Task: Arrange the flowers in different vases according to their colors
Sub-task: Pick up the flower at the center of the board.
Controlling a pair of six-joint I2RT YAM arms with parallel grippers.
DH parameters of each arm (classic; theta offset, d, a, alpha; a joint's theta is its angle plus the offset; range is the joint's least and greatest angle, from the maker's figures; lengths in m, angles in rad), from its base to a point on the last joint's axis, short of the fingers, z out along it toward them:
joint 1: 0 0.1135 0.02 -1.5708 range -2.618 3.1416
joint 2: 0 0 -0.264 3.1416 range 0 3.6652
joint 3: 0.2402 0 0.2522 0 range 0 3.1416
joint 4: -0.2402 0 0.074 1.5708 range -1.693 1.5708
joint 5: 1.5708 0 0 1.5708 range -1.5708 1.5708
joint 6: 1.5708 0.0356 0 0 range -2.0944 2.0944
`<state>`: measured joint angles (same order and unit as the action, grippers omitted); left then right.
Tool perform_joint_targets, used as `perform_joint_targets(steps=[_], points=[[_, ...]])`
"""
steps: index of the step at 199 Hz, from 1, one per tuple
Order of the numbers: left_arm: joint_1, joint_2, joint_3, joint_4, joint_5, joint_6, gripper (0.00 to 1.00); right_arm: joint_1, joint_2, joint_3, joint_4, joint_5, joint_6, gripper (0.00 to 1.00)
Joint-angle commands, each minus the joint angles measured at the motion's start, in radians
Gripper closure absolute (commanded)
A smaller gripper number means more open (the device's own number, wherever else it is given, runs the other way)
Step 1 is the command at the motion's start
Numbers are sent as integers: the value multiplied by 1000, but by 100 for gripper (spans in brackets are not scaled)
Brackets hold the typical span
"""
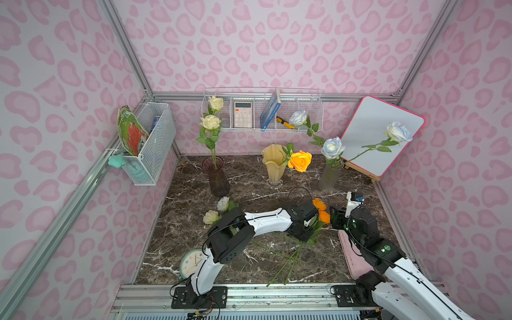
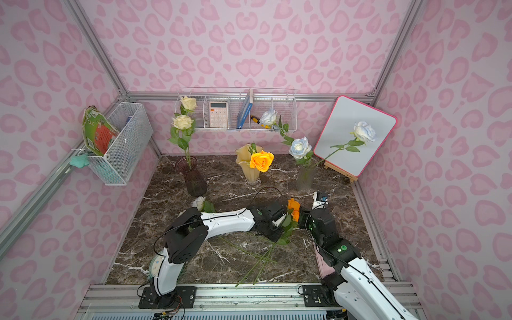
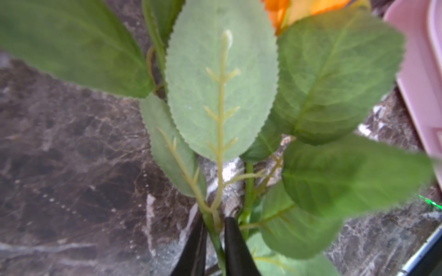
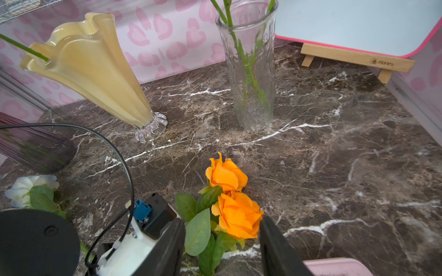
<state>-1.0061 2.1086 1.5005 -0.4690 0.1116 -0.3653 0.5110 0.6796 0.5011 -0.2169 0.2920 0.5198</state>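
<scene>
While two cream roses (image 1: 211, 122) stand in the purple vase (image 1: 216, 177), one orange (image 1: 299, 160) in the yellow vase (image 1: 273, 163) and three bluish (image 1: 332, 148) in the clear vase (image 1: 329, 177), four lie on the desk (image 1: 360, 194), the left gripper (image 3: 214, 239) closing on an orange rose's stem (image 3: 216, 241), the right gripper (image 4: 221, 241) open.

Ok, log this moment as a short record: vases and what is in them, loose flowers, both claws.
dark ribbed glass vase: two cream roses
pale yellow wavy-rimmed vase: one orange rose
clear glass cylinder vase: three blue-tinged white roses
loose on marble tabletop: two orange roses, two pale roses
left claw: closing on a green stem among the orange roses' leaves
right claw: open, short of the orange heads
</scene>
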Motion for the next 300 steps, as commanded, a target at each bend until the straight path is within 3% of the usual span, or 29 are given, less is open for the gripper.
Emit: perform_joint_targets(steps=[1, 69, 129, 194, 218, 265, 280, 300], points=[[2, 2, 28, -6, -16, -9, 84, 2, 6, -3, 23, 5, -2, 47], [2, -49, 75, -18, -47, 28, 89, -5, 26, -4, 59, 13, -14, 47], [0, -246, -16, -4, -117, 87, 100, -80, 26, -15, 73, -49, -24, 47], [-27, -569, -231, 33, -85, 134, 100, -110, 106, 76, -49, -200, 34, 46], [-33, -705, -341, 81, -9, 160, 100, -113, 128, 59, -43, -271, 66, 46], [-35, -1064, -539, 118, 175, 209, 100, -112, 178, 18, -8, -287, 64, 46], [-34, -1184, -535, 63, 165, 210, 100, -112, 196, 13, 3, -291, 63, 46], [-34, -1337, -499, 2, 55, 231, 100, -113, 211, 17, 11, -296, 62, 46]])
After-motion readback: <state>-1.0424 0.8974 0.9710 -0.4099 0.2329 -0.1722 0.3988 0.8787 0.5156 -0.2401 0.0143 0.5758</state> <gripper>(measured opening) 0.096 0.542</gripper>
